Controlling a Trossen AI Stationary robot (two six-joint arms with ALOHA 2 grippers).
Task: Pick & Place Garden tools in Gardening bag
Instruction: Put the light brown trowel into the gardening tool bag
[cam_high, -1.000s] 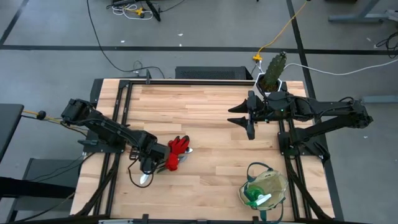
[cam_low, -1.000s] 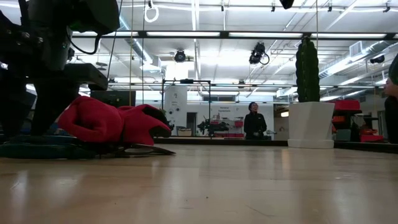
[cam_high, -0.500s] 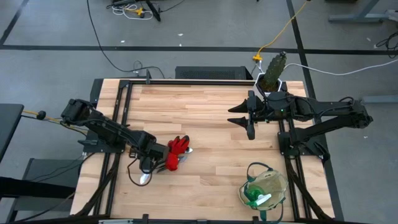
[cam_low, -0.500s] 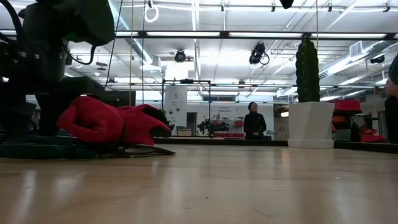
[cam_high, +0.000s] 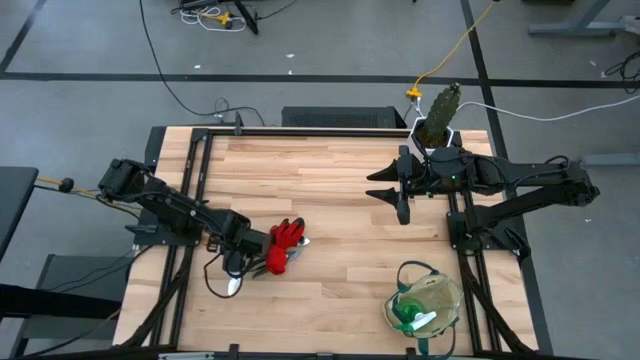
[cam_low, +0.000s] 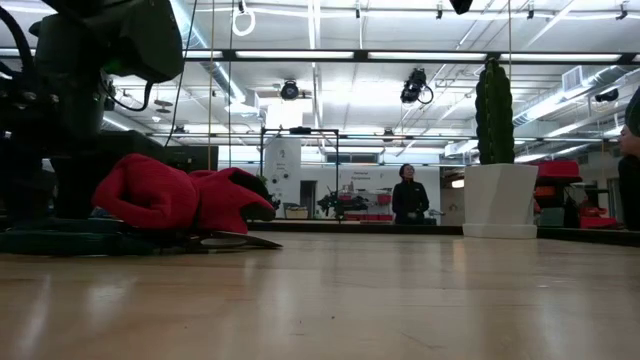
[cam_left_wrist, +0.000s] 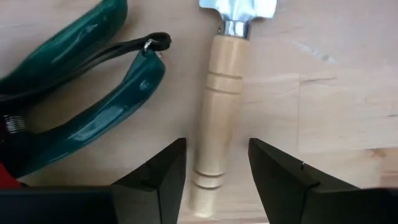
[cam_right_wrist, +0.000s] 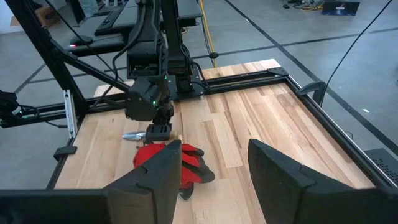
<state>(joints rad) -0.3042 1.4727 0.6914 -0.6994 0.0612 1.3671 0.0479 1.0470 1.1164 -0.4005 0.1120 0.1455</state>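
The wooden-handled trowel lies flat on the table at the near left, its metal blade toward the near edge. My left gripper points straight down over it, open, one finger on either side of the handle's free end without touching it. Green-handled pruners lie beside the trowel, and red gloves are heaped next to them. The gardening bag stands at the near right with a green-and-white spray bottle inside. My right gripper hangs open, high over the far right.
A cactus in a white pot stands at the far right corner, behind my right arm. Black frame rails run along the table's left and right sides. Bare wood spans the middle. A person stands far off in the room.
My left wrist has turned slightly in place over the trowel's handle. The trowel, pruners and gloves lie as before.
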